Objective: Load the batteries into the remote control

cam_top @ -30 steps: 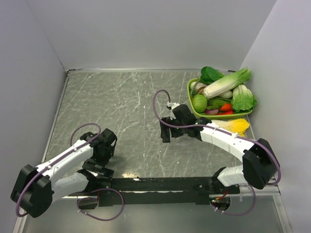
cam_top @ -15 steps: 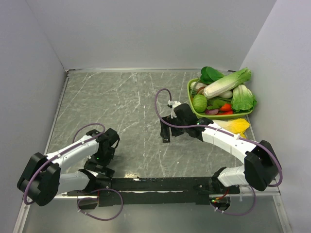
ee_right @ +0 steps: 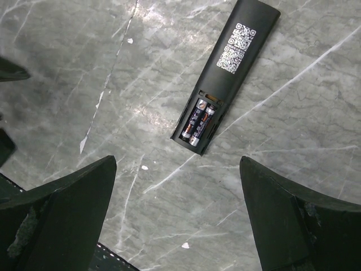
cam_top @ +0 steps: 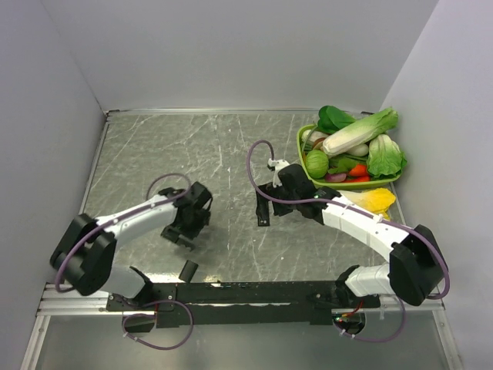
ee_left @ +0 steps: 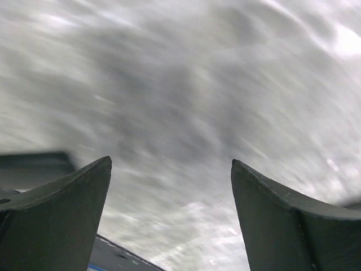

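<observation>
— Out toward the remote control [ee_right: 234,62] swung my left claw [ee_left: 169,169], jaws apart, empty.
— And your right claw [ee_right: 177,162]?
— Open above that remote; both batteries [ee_right: 198,125] sat in its bay, so loading looked done.

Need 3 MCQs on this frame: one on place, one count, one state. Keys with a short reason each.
1. The remote control is: A) clamped in mid-air B) flat on the table below the right gripper C) standing on end
2. How many batteries sit in its bay? A) none B) one C) two
3. The bay is: A) covered B) uncovered C) taped shut
Key: 1B, it lies on the marble under the open gripper; 2C, two cells sit side by side; 3B, both cells show.
</observation>
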`<act>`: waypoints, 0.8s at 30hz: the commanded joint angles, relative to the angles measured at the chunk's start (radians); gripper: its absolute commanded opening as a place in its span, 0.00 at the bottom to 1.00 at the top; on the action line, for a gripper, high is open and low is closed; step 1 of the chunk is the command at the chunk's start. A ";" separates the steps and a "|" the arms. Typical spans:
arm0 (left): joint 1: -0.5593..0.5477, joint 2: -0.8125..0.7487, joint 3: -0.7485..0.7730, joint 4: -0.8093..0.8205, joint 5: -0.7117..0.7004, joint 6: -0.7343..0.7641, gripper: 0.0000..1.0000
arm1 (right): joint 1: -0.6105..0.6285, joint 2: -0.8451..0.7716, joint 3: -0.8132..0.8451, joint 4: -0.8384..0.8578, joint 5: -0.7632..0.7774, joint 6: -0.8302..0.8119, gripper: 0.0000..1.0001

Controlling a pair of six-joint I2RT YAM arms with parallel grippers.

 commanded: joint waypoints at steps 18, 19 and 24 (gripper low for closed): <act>0.082 -0.381 0.210 -0.095 -0.364 0.398 0.99 | 0.240 0.079 0.105 0.029 -0.300 -0.515 0.96; 0.083 -0.432 0.225 -0.106 -0.427 0.426 0.99 | 0.270 0.093 0.118 0.032 -0.342 -0.546 0.96; 0.085 -0.554 0.383 -0.150 -0.591 0.590 0.99 | 0.349 0.206 0.200 0.008 -0.507 -0.863 0.92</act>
